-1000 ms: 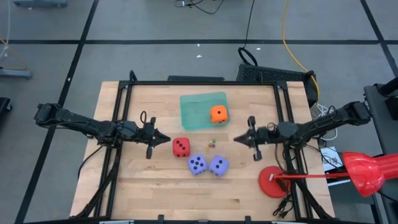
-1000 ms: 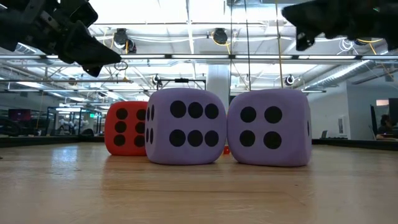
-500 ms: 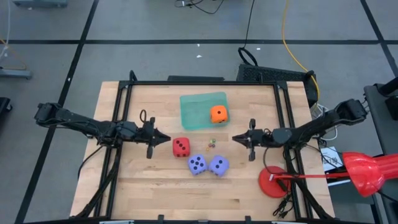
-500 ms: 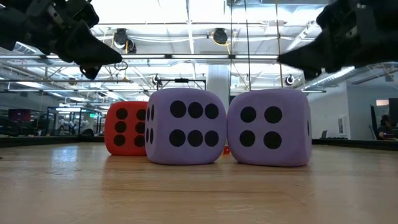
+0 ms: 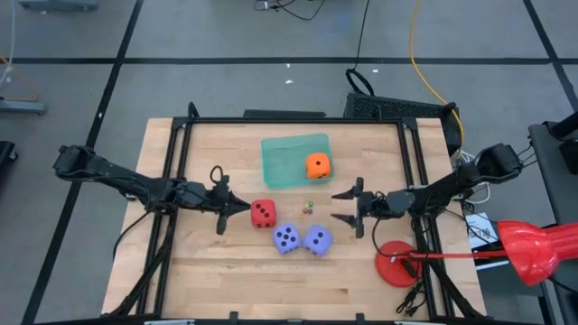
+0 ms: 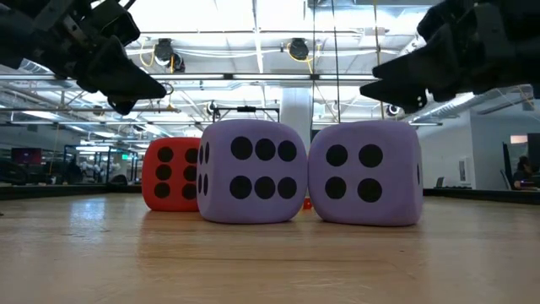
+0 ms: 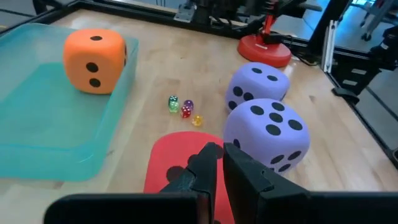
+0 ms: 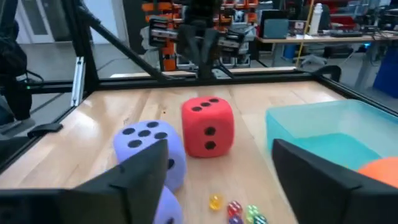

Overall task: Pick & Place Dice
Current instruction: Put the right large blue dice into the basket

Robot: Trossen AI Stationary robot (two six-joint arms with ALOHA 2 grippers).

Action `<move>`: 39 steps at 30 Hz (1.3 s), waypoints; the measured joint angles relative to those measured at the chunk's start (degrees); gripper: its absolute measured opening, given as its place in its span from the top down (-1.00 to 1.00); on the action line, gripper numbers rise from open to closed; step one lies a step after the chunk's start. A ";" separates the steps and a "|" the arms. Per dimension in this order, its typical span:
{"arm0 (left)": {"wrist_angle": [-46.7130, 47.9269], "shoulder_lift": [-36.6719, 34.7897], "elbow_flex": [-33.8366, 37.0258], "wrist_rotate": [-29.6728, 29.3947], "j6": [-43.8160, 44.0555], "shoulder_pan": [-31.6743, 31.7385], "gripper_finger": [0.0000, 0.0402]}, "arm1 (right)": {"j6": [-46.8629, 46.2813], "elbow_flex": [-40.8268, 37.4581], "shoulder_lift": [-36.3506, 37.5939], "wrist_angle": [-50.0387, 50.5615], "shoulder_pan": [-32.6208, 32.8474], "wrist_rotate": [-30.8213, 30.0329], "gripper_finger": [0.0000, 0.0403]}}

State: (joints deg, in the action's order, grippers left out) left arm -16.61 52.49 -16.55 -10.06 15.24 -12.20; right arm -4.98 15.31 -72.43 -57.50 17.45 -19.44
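The red die [image 5: 263, 213] rests on the table, with two purple-blue dice [image 5: 286, 238] [image 5: 317, 240] just in front of it toward the near edge. The orange die [image 5: 317, 165] sits in a shallow teal tray [image 5: 284, 161] at the far middle. My left gripper [image 5: 242, 207] is shut, its tip at the red die's left side and above it in the left wrist view [image 7: 217, 158]; I see no touch. My right gripper [image 5: 338, 208] is open and empty, to the right of the dice, facing them [image 8: 217, 180].
Several tiny coloured dice [image 5: 307, 208] lie between the red die and my right gripper. A red round base [image 5: 397, 264] stands at the near right. Black frame rails [image 5: 293, 120] run along the table's far, left and right sides.
My right gripper has moved toward the table's left, closer to the dice, has come lower, and has opened its fingers. My left gripper has edged a little toward the red die and stays shut. The dice have not moved.
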 joint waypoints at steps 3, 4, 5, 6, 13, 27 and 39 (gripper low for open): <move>-0.24 -0.01 -0.03 -2.88 -0.32 0.01 0.83 | 2.31 3.44 -2.73 1.09 1.23 -0.10 -0.58; -0.38 -0.12 -0.03 -3.74 -0.27 0.01 0.83 | 3.15 4.70 -3.45 1.61 1.55 -0.24 -0.62; -0.34 -0.50 -0.03 -4.22 0.00 0.01 0.83 | 3.69 6.03 -4.04 2.63 1.81 -0.27 -0.65; -0.39 -0.74 -0.03 -4.48 0.47 0.01 0.83 | 3.92 7.29 -4.56 3.56 2.08 -0.29 -0.66; 0.27 -0.74 -0.07 2.21 2.26 -0.10 0.83 | 3.69 11.50 -6.05 9.72 5.91 -8.08 -0.63; 1.86 -0.76 -0.07 9.29 1.94 0.88 0.83 | -3.67 10.76 -5.85 11.02 10.45 -17.85 -0.60; -1.22 -0.85 -0.07 -0.47 -1.07 0.60 0.83 | -11.65 12.94 -10.13 12.53 12.09 -22.77 -0.60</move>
State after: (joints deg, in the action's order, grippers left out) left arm -17.83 51.64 -16.62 -10.53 14.17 -11.60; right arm -16.63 28.25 -82.56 -44.97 29.54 -42.21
